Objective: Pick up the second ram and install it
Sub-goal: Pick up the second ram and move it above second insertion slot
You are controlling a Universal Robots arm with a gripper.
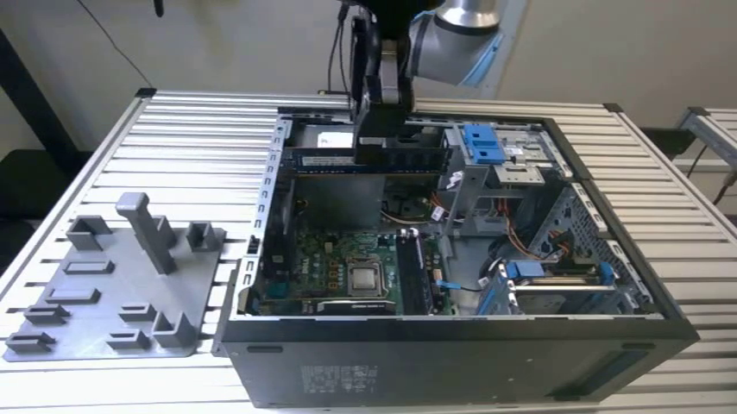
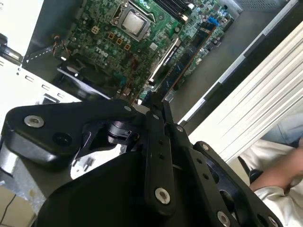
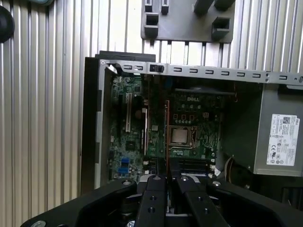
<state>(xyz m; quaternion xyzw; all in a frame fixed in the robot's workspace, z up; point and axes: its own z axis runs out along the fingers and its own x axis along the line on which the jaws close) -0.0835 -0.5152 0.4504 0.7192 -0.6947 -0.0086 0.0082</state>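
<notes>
In the exterior view, the gripper (image 1: 371, 147) had its fingers closed on the second ram (image 1: 323, 159). It held the ram on edge and level up over the open computer box (image 1: 461, 362), above the green board (image 1: 334, 259). The grey plate (image 1: 103, 293) lay on the surface (image 1: 173, 138), at the exterior view's left of the box. In the second wrist view, the fingers (image 2: 163, 118) pinched the ram (image 2: 189, 54) over the green board (image 2: 118, 42), and a person's sleeve (image 2: 274, 165) showed nearby. In the first wrist view, the ram (image 3: 166, 137) looked like a thin line sticking out from the gripper (image 3: 166, 177).
</notes>
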